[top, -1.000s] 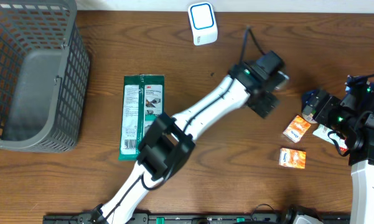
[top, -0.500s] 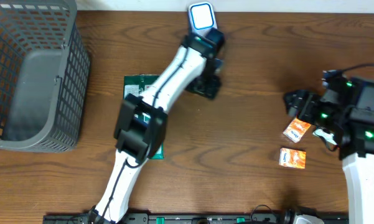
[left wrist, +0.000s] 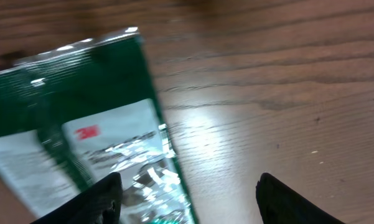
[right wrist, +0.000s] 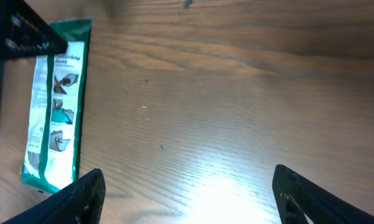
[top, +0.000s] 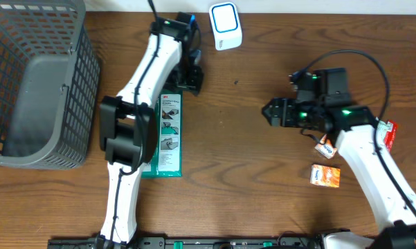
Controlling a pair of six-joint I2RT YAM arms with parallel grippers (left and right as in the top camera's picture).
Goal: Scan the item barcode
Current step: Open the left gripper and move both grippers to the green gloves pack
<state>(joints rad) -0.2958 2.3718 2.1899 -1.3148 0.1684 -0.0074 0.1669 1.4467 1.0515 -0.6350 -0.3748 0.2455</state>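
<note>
The green 3M packet point(top: 167, 138) is lying flat on the wooden table point(top: 249, 180), long side running away from the robot, printed face up, with white label panels and small pictures showing. The left arm is reaching far across it, and the left gripper point(top: 192, 77) is hanging just past the packet's far end, a little to its right side, near the white scanner point(top: 225, 26) that is standing at the table's far edge. In the left wrist view its fingers point(left wrist: 99, 199) are standing wide apart with nothing between them; one finger is sitting over the packet's shiny corner and the other over bare wood, and whether either is touching the surface cannot be told. The right gripper point(top: 270, 112) is pointing toward the middle of the table, well apart from the packet, and its wrist view is showing both dark finger ends spread to the frame's corners, empty, over bare wood with the packet far off to one side. Behind that arm, the upper orange box point(top: 325, 148) is peeking out beside the forearm, and the lower orange box point(top: 325, 175) is lying near it. A grey mesh basket point(top: 83, 76) is sitting at the far left.
</note>
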